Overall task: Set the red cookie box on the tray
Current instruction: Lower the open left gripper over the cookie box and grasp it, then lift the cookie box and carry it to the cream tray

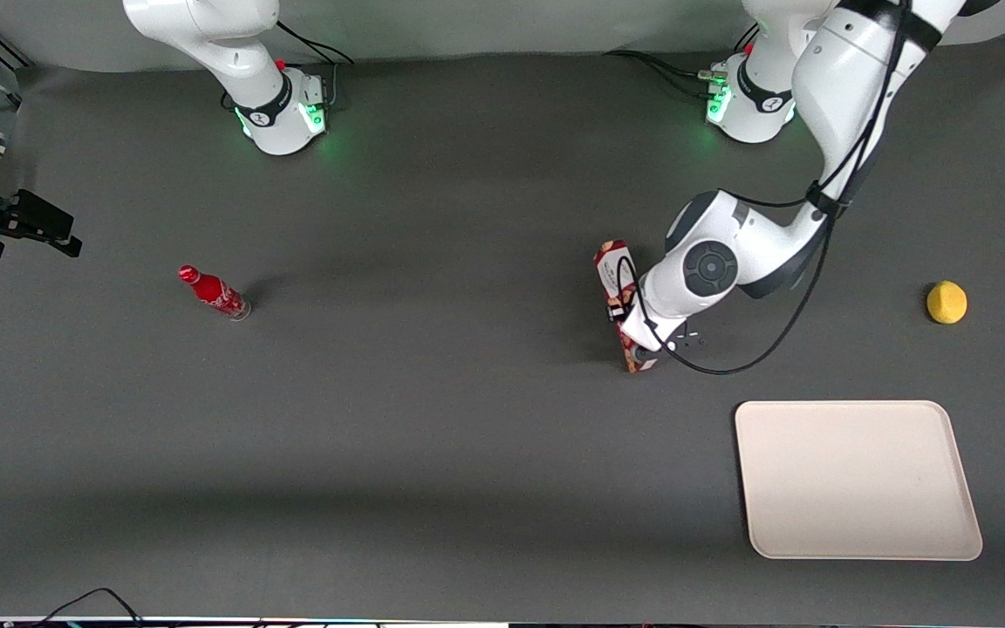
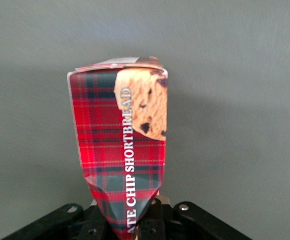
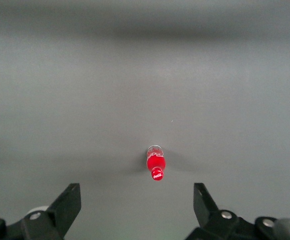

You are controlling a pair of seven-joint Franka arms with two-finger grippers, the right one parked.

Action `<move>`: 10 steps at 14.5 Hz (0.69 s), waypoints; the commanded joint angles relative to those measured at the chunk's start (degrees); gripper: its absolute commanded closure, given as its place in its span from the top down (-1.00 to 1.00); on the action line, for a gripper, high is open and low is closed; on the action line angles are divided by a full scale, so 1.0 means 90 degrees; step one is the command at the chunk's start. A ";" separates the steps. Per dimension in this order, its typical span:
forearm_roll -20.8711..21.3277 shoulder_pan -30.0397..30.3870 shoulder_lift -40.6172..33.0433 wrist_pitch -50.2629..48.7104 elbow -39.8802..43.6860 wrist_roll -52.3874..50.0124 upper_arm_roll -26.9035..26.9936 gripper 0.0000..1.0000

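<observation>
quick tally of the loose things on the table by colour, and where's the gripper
Red: 2, the red cookie box and the red bottle
Cream-white: 1, the tray
Yellow: 1, the yellow lemon
Total: 4
The gripper is shut on the red cookie box, farther from the front camera than the tray.

My gripper [image 1: 633, 336] grips the cookie box [image 1: 614, 270] above the table [image 1: 433, 419], tray [image 1: 856, 478] nearer the camera, lemon [image 1: 946, 302] toward my working end, bottle [image 1: 214, 292] toward the parked arm's end.
</observation>
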 commanded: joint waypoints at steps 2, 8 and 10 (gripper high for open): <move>0.0042 0.0128 -0.0512 -0.2111 0.1533 -0.0081 0.0211 -1.00; 0.0032 0.0294 -0.0532 -0.5228 0.4365 0.0893 0.0777 -1.00; -0.0007 0.0294 -0.0532 -0.5689 0.4904 0.1761 0.1322 -1.00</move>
